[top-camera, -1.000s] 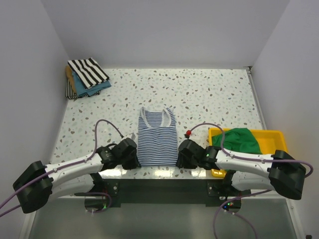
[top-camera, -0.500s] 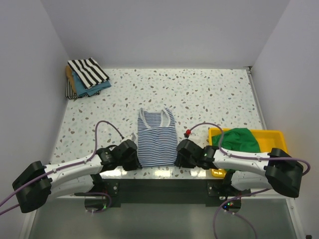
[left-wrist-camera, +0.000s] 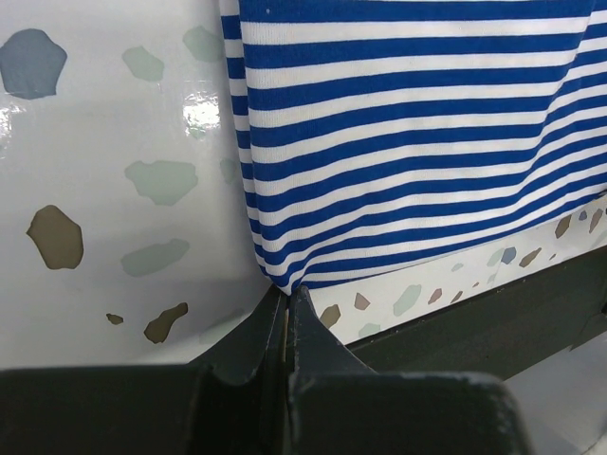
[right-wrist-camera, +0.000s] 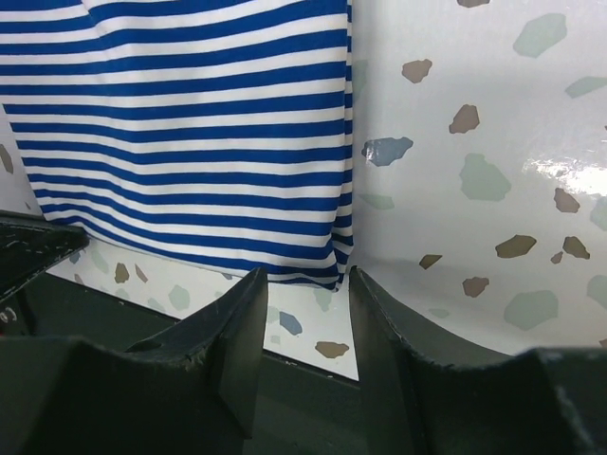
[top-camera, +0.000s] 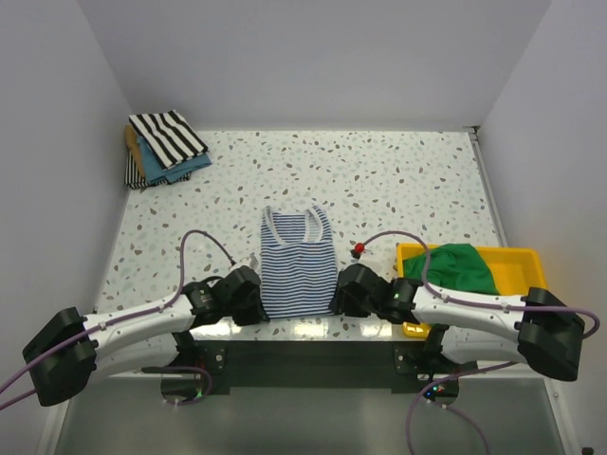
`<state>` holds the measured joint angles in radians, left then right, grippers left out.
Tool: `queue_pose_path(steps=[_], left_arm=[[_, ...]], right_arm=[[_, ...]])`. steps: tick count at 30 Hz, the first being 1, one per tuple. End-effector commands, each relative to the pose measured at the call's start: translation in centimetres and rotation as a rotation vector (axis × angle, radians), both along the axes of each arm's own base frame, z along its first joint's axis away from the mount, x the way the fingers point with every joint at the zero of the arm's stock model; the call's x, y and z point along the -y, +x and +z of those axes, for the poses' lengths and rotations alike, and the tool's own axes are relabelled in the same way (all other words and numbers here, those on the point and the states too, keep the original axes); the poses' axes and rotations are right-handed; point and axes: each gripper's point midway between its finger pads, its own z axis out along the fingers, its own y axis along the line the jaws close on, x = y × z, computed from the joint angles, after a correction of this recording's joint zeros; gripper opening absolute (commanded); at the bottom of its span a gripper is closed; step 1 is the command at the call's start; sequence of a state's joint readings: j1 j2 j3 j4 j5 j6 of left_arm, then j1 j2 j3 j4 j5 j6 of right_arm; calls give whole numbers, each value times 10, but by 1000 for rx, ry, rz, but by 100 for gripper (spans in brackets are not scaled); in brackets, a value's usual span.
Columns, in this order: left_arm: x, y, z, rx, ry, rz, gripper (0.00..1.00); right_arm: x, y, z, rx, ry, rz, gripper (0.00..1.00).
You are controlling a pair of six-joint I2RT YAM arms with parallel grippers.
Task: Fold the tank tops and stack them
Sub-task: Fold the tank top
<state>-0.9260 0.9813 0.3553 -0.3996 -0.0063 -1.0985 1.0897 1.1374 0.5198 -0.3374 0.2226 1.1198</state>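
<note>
Left tool [left-wrist-camera: 287, 301] was shut on barely the corner tip of the striped tank top [left-wrist-camera: 408, 142], right tool [right-wrist-camera: 303, 308] half-open around the other corner, holding nothing, so a lift could've slipped lopsided.

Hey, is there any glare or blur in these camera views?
Left wrist: a glare patch on the glossy table beside the blue-and-white striped tank top; the dark left gripper in the foreground is soft. Right wrist: glare at the right edge, the right gripper underexposed. Top external: even light, sharp.

The right gripper [right-wrist-camera: 305, 278] stands parted at the near corner of the striped tank top [right-wrist-camera: 190, 123]. The cloth perhaps lies just between its tips
</note>
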Motion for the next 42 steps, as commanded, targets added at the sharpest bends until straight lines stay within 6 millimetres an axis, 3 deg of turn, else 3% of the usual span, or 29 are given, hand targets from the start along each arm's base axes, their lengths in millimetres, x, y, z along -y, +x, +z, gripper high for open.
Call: queue_pose_path(steps=[1,9,12,13,20,25,34,37,42], left_arm=[[-10,-5,-7,-12,53,-5,0],[-12,0,1,9,70,-1,0],[-13,1,5,19,74,5,0],[-14,1,7,19,79,6,2],[-17,11,25,73,78,38,39],[-13,13,22,74,68,46,45],[-16,20,5,82,112,68,42],[-18,20,-1,82,118,67,33],[-18,15,-10,63,122,44,1]], right_arm=[[-5,10,11,42,19,-35,44],[-9,5,-16,-20,-35,-19,43],[-8,4,-18,-25,-43,-18,32],[-8,4,-18,-26,-44,-16,26],[-7,3,-18,-29,-55,-16,7],[-8,2,-19,-35,-58,-10,3],[-10,1,-21,-41,-64,7,0],[-11,1,-20,-38,-65,12,0],[-13,1,-16,-28,-67,29,0]])
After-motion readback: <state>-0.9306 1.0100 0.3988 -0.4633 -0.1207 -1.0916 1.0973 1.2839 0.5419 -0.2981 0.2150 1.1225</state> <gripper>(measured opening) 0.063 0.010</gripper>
